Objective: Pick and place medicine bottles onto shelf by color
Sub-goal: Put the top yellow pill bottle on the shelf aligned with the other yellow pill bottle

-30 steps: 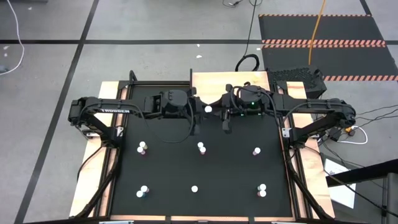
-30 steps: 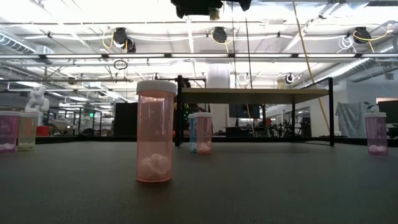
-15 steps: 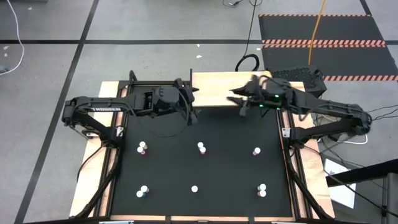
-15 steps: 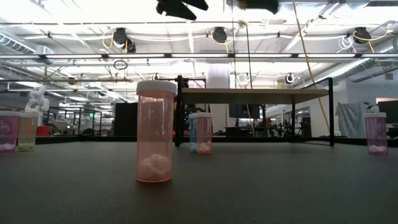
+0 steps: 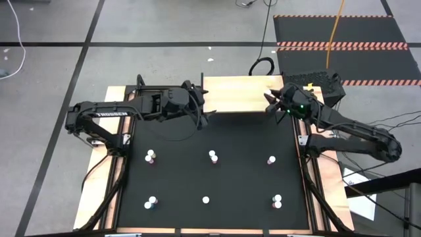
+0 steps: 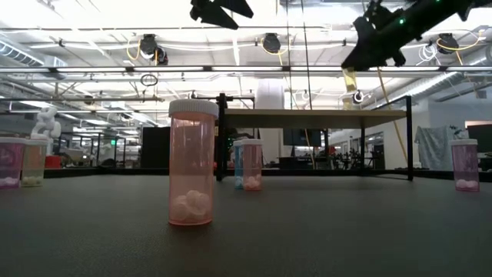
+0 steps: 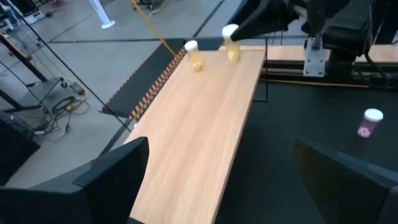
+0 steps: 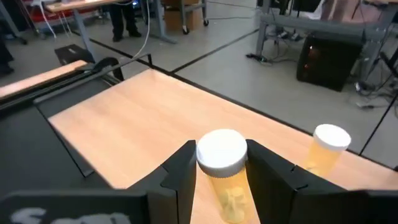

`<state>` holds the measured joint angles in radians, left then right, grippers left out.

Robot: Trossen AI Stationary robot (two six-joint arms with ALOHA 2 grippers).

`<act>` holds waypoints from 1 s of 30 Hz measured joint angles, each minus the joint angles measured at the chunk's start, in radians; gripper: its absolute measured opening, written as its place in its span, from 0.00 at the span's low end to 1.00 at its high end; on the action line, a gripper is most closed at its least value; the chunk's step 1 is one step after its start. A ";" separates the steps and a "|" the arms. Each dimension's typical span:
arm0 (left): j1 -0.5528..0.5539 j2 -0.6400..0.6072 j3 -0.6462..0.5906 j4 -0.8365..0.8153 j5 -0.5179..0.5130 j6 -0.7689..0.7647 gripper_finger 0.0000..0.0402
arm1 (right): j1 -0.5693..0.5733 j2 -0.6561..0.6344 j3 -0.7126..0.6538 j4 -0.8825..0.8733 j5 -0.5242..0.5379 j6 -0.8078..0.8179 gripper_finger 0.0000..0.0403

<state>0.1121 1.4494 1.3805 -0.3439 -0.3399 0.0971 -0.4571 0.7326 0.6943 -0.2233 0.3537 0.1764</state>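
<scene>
Held bottle [image 8: 221, 168]: we see yellow, white-capped, pills inside, clenched in right gripper [image 8: 219, 167].
Shelf [image 7: 199, 124]: second yellow bottle [image 7: 193, 55] near its right edge.
Left gripper [image 7: 217, 180]: released, over shelf's left end.

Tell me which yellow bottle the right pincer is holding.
The right pincer grips the nearer yellow bottle over the shelf; the other yellow bottle stands free on the board beside it.

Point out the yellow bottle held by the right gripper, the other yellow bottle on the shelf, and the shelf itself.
held yellow bottle [image 8: 221, 151]: right wrist view, on its white cap.
standing yellow bottle [image 8: 328, 148]: right wrist view, on its upper body.
shelf [image 7: 199, 130]: left wrist view, on its bare wooden top.
</scene>
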 joint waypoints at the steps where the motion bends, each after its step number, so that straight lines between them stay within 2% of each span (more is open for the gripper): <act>1: 0.000 0.000 0.000 0.001 0.000 -0.002 0.98 | -0.020 0.002 -0.006 0.011 -0.019 0.005 0.29; 7: 0.000 -0.002 0.000 0.001 0.000 -0.003 0.98 | -0.150 0.002 -0.033 0.042 -0.061 0.016 0.29; 12: 0.000 -0.002 0.000 0.003 0.000 -0.003 0.98 | -0.263 0.005 -0.073 0.091 -0.224 0.033 0.29; 19: 0.000 -0.002 0.000 0.003 0.000 -0.001 0.98 | -0.340 0.005 -0.125 0.151 -0.325 0.034 0.29; 30: 0.000 -0.002 0.001 0.002 -0.001 0.002 0.98 | -0.395 0.005 -0.135 0.143 -0.331 -0.008 0.29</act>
<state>0.1120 1.4471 1.3811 -0.3416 -0.3412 0.0990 -0.8522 0.7376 0.5598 -0.0799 0.0227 0.1683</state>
